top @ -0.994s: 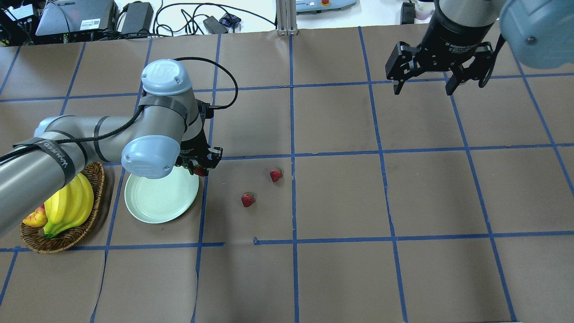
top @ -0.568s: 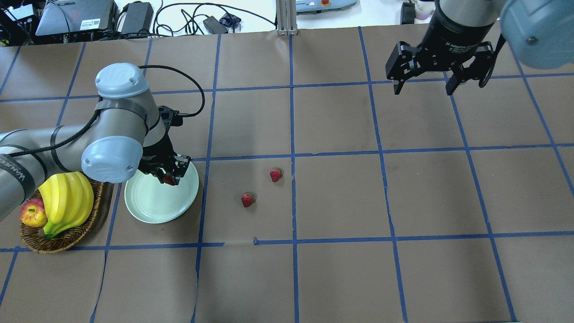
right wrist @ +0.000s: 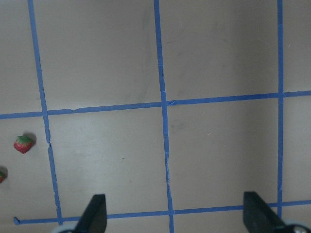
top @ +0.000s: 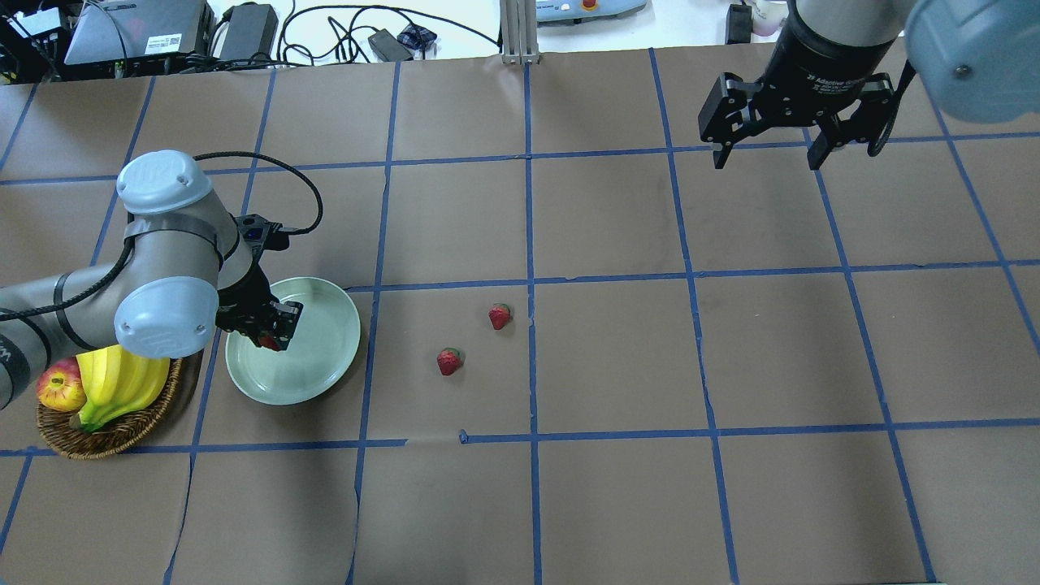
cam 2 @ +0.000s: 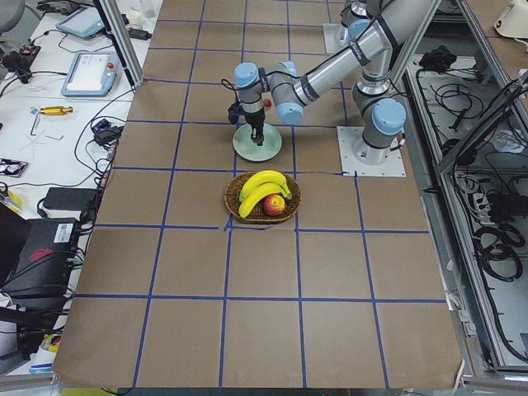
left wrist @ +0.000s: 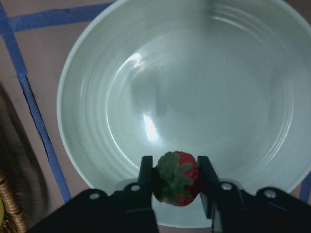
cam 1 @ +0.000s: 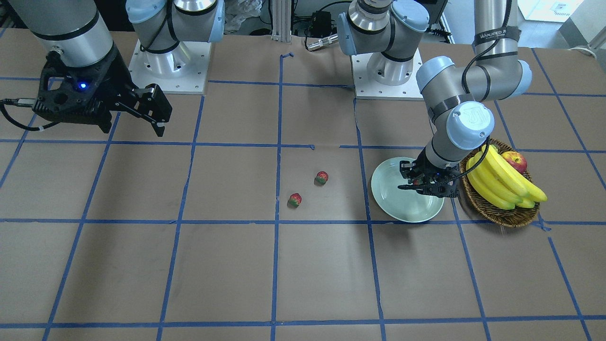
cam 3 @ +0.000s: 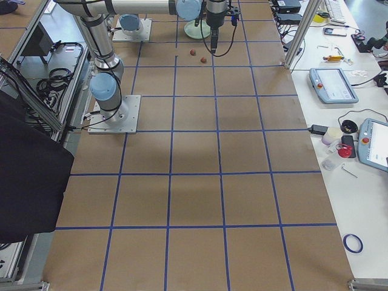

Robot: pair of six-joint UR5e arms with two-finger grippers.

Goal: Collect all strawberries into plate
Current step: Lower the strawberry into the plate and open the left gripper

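A: Entry one, left of the overhead frame?
B: Left pincer (top: pixel 272 335), clamped on held strawberry (left wrist: pixel 176 178), hovering over plate (top: pixel 329 361). Judged light, small, possibly slick; grip across the red flanks, leaves upward.
A: Centre?
B: Lower strawberry (top: pixel 448 361) and upper strawberry (top: pixel 500 316), on the surface (top: pixel 617 366), apart from each other, well clear of the plate.
A: Upper right?
B: Right pincer (top: pixel 767 161), spread wide, empty.

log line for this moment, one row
left gripper: shut on held strawberry, over plate | right gripper: open, empty | on table: nearer strawberry, farther strawberry | in plate: nothing yet
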